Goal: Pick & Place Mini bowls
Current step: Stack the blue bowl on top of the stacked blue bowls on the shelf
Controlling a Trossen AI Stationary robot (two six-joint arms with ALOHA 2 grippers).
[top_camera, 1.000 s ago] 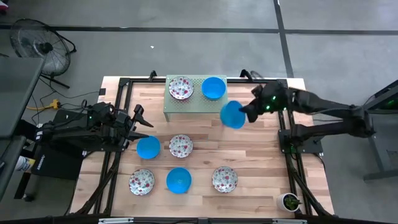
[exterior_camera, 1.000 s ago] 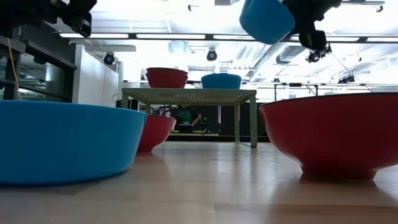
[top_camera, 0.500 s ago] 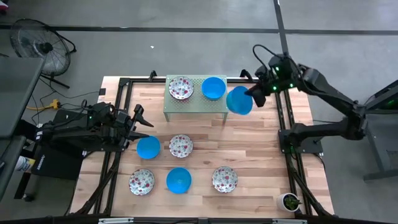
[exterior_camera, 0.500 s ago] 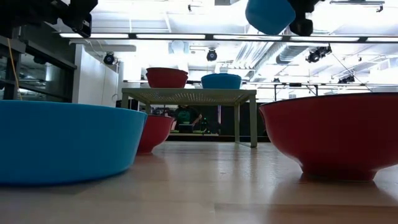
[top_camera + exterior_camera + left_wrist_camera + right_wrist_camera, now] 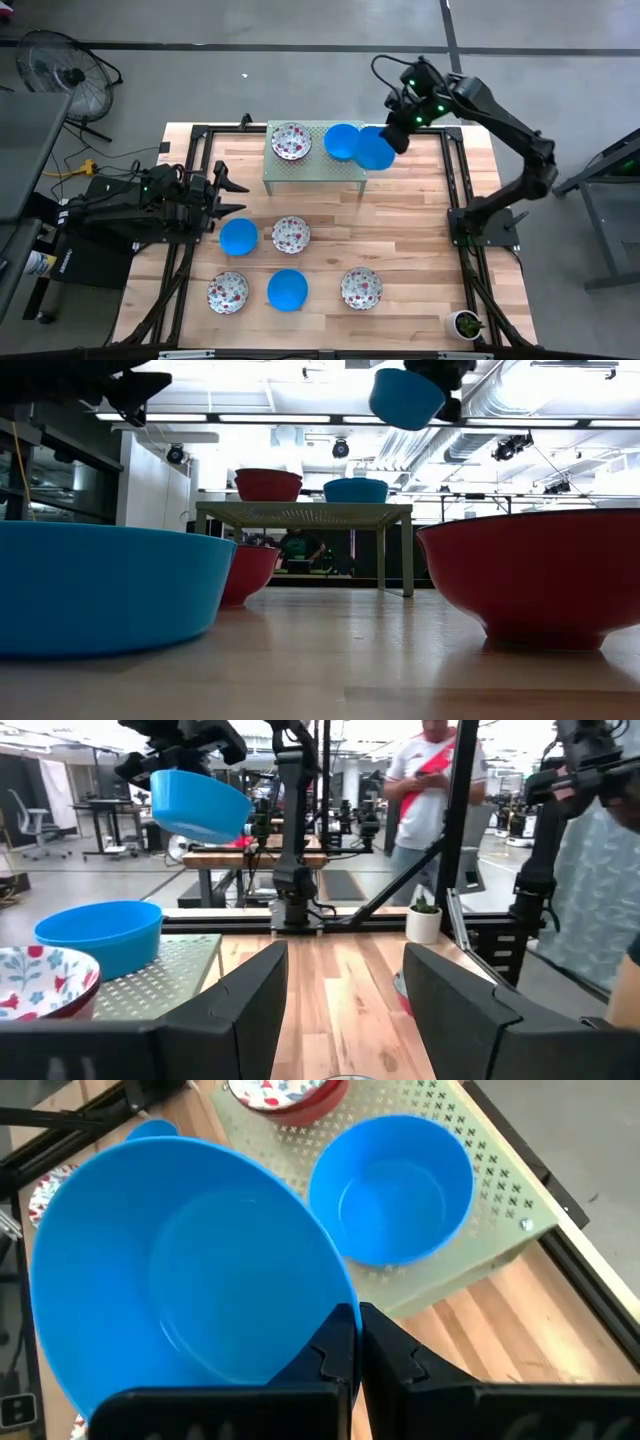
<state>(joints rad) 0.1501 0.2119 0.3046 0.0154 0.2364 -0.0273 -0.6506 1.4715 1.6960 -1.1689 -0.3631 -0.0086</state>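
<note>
The left claw (image 5: 222,190) waits with fingers spread at the worktop's (image 5: 420,250) left side. On the perforated rack (image 5: 300,172) sit a floral bowl (image 5: 291,141) and a blue bowl (image 5: 342,141). The right claw (image 5: 392,132) pinches the carried blue bowl (image 5: 375,148) by its rim, aloft over the rack's right end.

So the right gripper (image 5: 396,133) has swung its blue bowl (image 5: 375,148) up and over toward the back of the table. A second ago it hung off the green rack's (image 5: 300,172) right front corner, now it's over the rack's right end, overlapping the blue bowl on the rack (image 5: 342,141) from above. From table height it's slid left and sits above that one. The right arm has folded back too. Left gripper (image 5: 226,195) shifted a touch.
</note>
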